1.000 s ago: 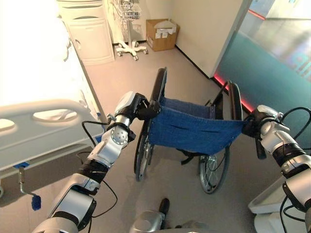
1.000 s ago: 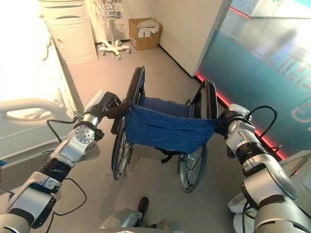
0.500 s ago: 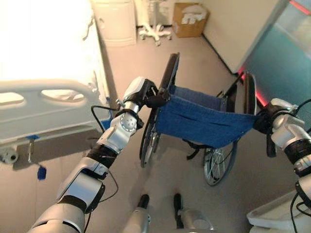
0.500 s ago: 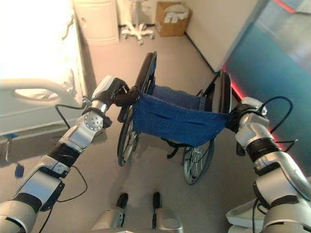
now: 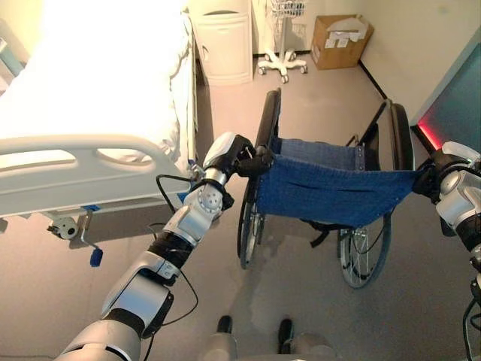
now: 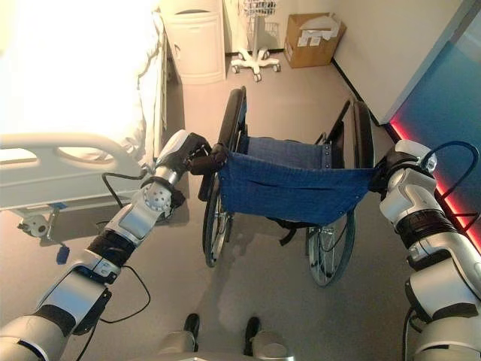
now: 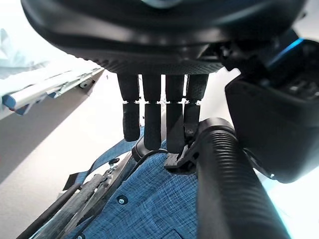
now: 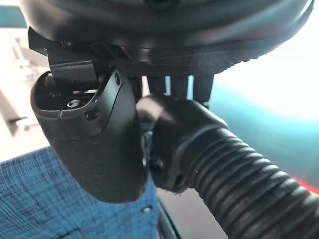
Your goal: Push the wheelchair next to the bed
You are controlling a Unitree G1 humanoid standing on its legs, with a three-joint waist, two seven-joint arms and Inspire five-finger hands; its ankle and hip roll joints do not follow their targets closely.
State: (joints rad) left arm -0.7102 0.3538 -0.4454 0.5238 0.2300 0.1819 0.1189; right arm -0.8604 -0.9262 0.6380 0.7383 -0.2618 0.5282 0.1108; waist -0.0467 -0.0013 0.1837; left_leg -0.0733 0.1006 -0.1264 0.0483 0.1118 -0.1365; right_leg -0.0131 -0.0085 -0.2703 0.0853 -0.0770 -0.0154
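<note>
The wheelchair (image 5: 331, 192) has a blue denim backrest, black armrests and spoked wheels, and it stands on the floor right of the bed (image 5: 90, 98), facing along the bed's side. My left hand (image 5: 239, 154) is shut on the left push handle (image 7: 227, 184), whose ribbed black grip lies between thumb and fingers (image 7: 159, 119). At the backrest's other end my right hand (image 5: 445, 169) is shut on the right push handle (image 8: 229, 169). The wheelchair's left wheel (image 5: 252, 222) stands a short way from the bed's foot corner.
The bed's white footboard rail (image 5: 83, 162) juts out at the left, with a blue crank handle (image 5: 95, 256) hanging below. Ahead stand a white cabinet (image 5: 223, 45), a wheeled basket stand (image 5: 282, 64) and a cardboard box (image 5: 342, 41). A wall (image 5: 425, 53) runs along the right.
The camera has swung left. The wheelchair has rolled forward and turned, so it now points along the bed's side and stands nearer the bed. Both hands keep their hold.
</note>
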